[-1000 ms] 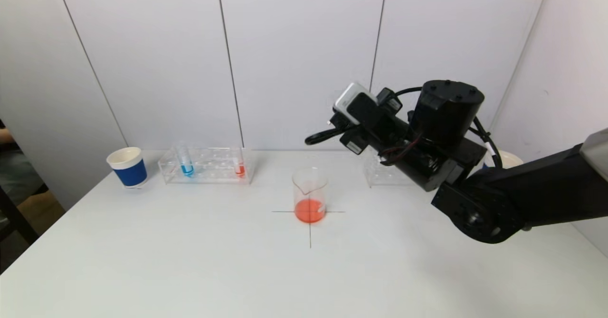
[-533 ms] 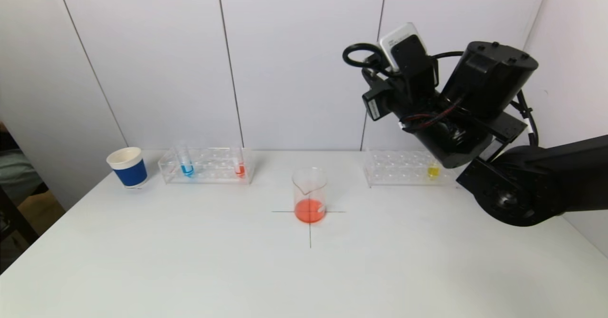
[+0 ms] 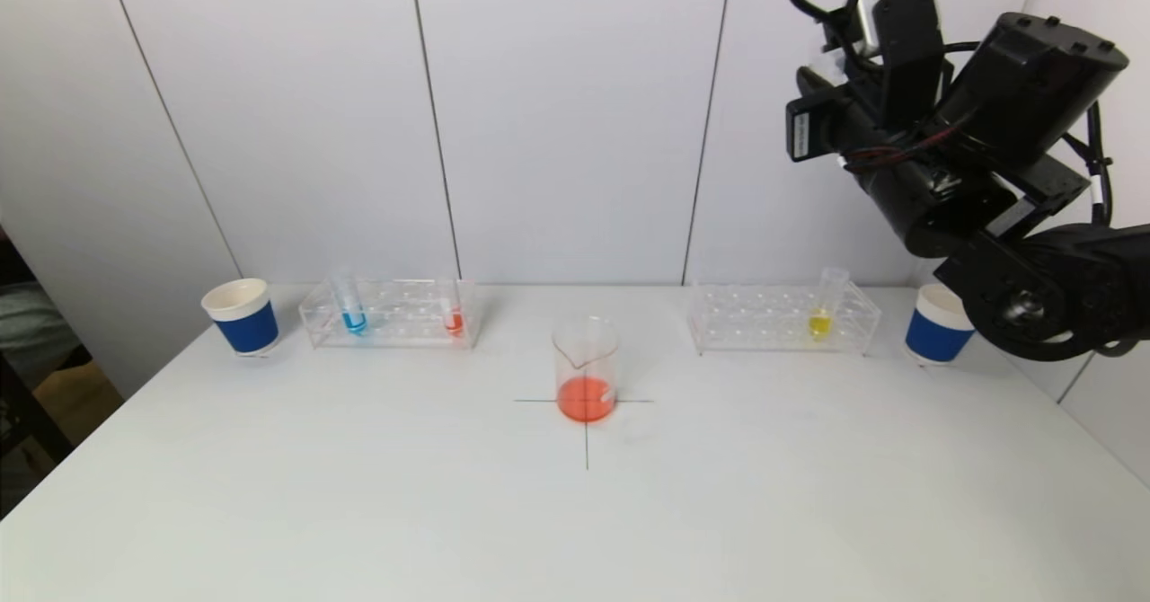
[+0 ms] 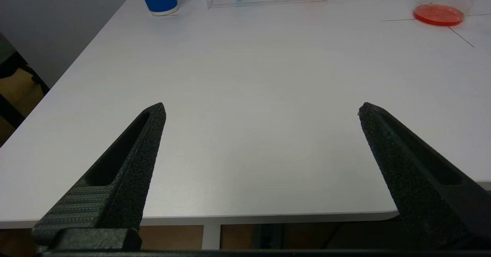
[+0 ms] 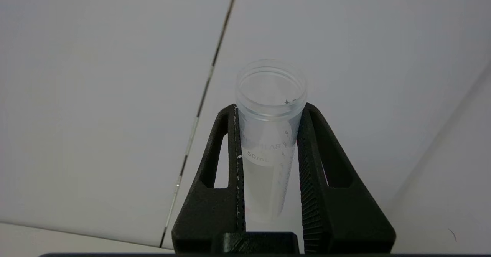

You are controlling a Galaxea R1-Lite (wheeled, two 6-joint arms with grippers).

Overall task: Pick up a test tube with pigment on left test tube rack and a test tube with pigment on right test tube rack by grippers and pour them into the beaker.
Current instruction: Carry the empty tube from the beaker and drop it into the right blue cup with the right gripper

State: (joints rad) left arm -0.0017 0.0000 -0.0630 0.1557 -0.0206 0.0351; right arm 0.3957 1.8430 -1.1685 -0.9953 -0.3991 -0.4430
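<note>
A: What is being shown from the head?

B: The right arm [image 3: 979,171] is being held high at the right, above the right rack [image 3: 783,319], its wrist turned up toward the wall. A tube of yellow liquid [image 3: 825,305] is being kept upright in that rack, with a blue cup [image 3: 934,323] just beside it. The beaker [image 3: 586,368], orange liquid in its bottom, is being seen on a cross mark at the middle of the table [image 3: 359,494]. The left rack [image 3: 391,314] is being seen with a blue and a red tube.

A: And from the left wrist?

B: The left gripper [image 4: 261,111] is being held wide apart, with nothing between its fingers, low over the near table edge.

A: From the right wrist?

B: A clear tube [image 5: 268,134] is being clamped by the right gripper [image 5: 268,111], its mouth pointed upward; no liquid is being made out inside.
</note>
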